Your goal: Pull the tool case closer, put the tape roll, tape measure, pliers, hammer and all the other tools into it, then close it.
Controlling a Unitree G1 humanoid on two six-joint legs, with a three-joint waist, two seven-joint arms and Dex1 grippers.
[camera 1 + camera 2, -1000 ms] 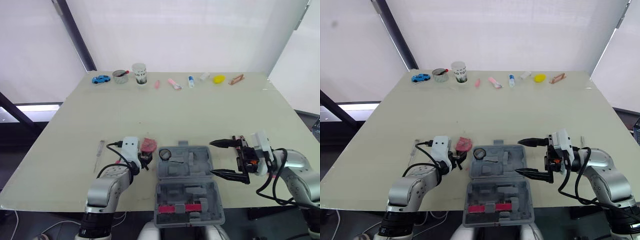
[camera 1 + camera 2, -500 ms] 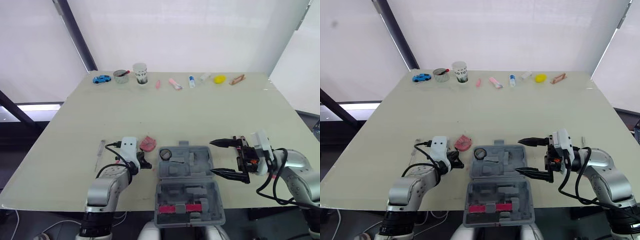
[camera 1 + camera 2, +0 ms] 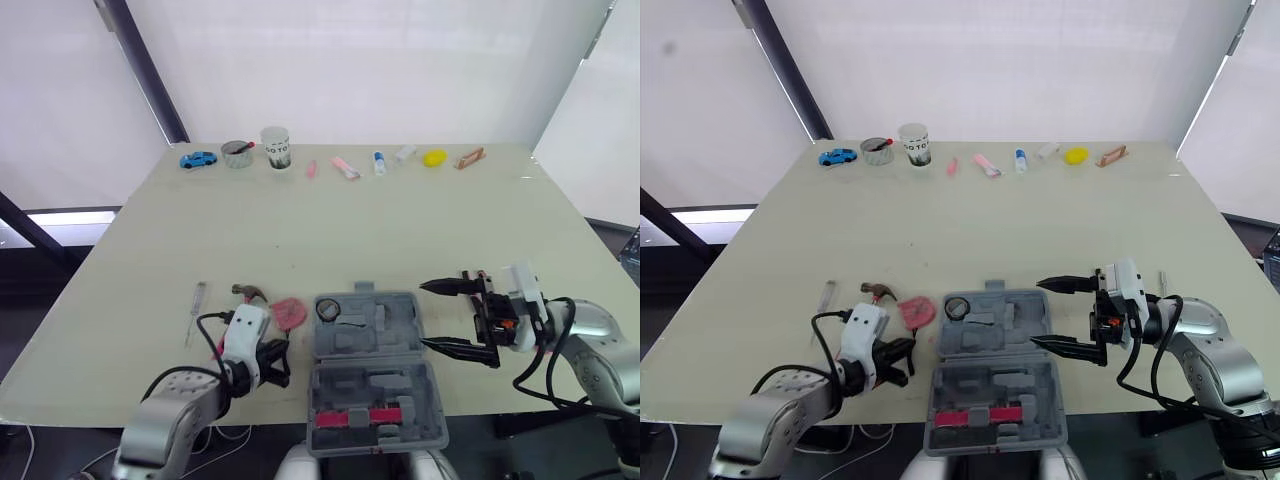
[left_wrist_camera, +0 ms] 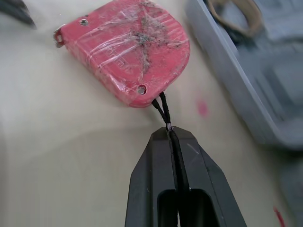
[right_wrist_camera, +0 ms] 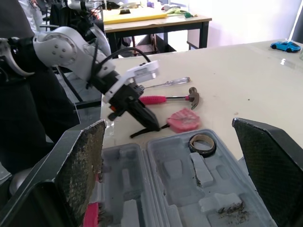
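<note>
The grey tool case point(image 3: 432, 395) lies open at the table's front edge. A tape roll point(image 3: 330, 308) sits in its far half and a straight red tool point(image 3: 365, 415) in its near half. Left of the case lies the red tape measure point(image 3: 288, 312). My left gripper point(image 3: 277, 362) is just in front of it, shut on its black cord point(image 4: 161, 105). Behind my left arm are the pink-handled hammer point(image 3: 248, 291) and a screwdriver point(image 3: 196, 305). My right gripper point(image 3: 427, 316) hovers wide open at the case's right side, holding nothing.
Along the far table edge stand a blue toy car point(image 3: 198, 159), a tin point(image 3: 237, 153), a white cup point(image 3: 275, 147), several small items and a yellow object point(image 3: 434, 157). Bare table lies between them and the case.
My left gripper has shut on the tape measure's cord and drawn back toward the front edge. The tape measure slid that way with it. The hammer head now shows. The right arm is still.
</note>
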